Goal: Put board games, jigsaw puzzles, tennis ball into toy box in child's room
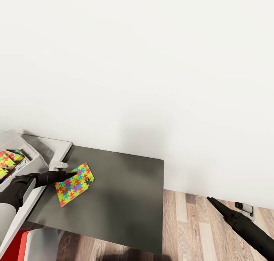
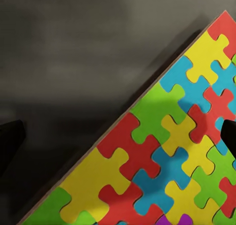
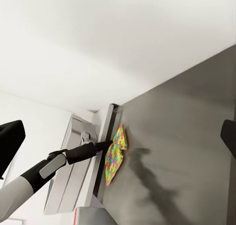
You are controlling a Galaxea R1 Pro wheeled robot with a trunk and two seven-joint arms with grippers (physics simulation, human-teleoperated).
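Left gripper point(image 1: 71, 174) hovers just over the near edge of a jigsaw puzzle point(image 1: 74, 183), with the jaws spread: in the left wrist view its two dark fingertips point(image 2: 10, 141) sit wide apart at either side of the picture, holding nothing. The puzzle lies directly beneath and just ahead of this gripper, a thin flat sheet of yellow, red, blue and green interlocking pieces resting on the dark grey part of the table point(image 1: 121, 192). Its long axis runs diagonally across the gripper's line, with one straight edge cutting between the fingertips in the wrist view, so a broad part of the sheet sits under the fingers. The left arm is much the nearer; the likely next move is a pinch on that edge.

Behind the left gripper, back along its arm, the toy box point(image 1: 32, 154) sits on the light grey part of the table. Inside it shows another coloured puzzle sheet point(image 1: 5, 162) and the edge of a printed card point(image 1: 21, 158), too little to identify.

Right gripper point(image 1: 211, 200) hangs well apart, off the table's right side over wooden floor point(image 1: 190, 223), its fingertips point(image 3: 11, 141) spread and empty.
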